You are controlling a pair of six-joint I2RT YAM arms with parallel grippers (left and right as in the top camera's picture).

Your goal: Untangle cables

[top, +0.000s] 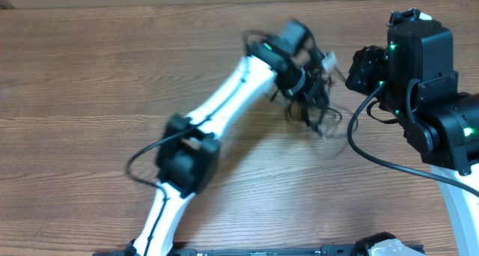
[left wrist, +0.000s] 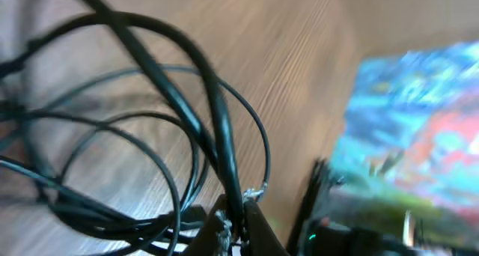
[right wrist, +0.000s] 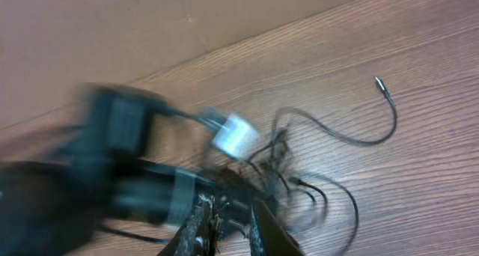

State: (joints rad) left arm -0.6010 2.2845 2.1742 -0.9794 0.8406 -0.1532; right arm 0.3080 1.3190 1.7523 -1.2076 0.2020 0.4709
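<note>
Diagonally outstretched left arm (top: 224, 99), pincer (left wrist: 241, 224) on cables (left wrist: 224, 144)

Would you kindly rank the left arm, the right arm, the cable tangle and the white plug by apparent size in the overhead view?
1. left arm and right arm: similar, the right cut by the frame, so unranked.
2. cable tangle.
3. white plug.

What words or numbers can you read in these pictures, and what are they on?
No words, numbers or signs can be read in any view.
Colourful patch in the left wrist view: too blurred to read.
White block among the cables: no label that can be made out.
</note>
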